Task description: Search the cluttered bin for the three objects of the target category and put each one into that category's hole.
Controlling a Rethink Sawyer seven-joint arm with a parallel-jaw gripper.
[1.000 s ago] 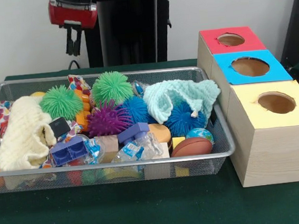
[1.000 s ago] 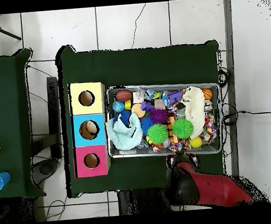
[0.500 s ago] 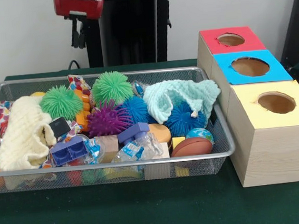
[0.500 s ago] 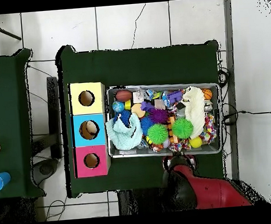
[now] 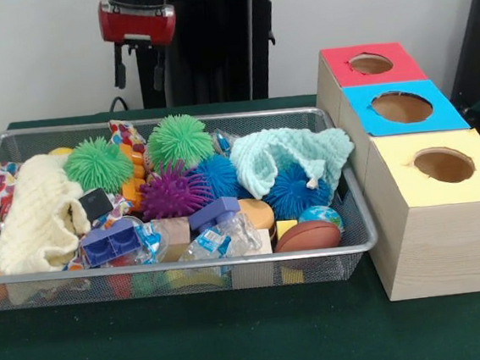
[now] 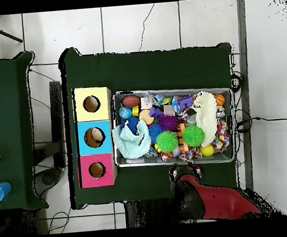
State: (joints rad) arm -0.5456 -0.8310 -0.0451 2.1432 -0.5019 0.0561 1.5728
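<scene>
I see the end effector (image 5: 139, 69) hanging above the far rim of the wire-mesh bin (image 5: 189, 273), its two dark fingers apart with nothing between them; from overhead it sits just outside the bin's wall on the green felt surface (image 6: 148, 70). Directly below and a little toward the camera from it lie two spiky rubber balls in green: one (image 5: 180, 140) almost straight under it, the other (image 5: 97, 164) off toward the bin's end farthest from the boxes. Further forward of the end effector sit a purple spiky ball (image 5: 174, 191), a blue spiky ball (image 5: 219, 175) touching it, and another blue one (image 5: 295, 190) partly under a knitted mint cloth (image 5: 288, 154). A cream knitted cloth (image 5: 37, 218), soft and ribbed, is draped at the end away from the boxes. Hard plastic blocks in purple (image 5: 112, 242), a crinkled clear bottle (image 5: 220, 237) and a smooth brown football (image 5: 308, 235) lie at the bin's near wall, well apart from the end effector. Off to the side stand three wood-grain boxes, each with a round hole: red top (image 5: 371, 63), blue top (image 5: 401, 106), yellow top (image 5: 444, 165).
</scene>
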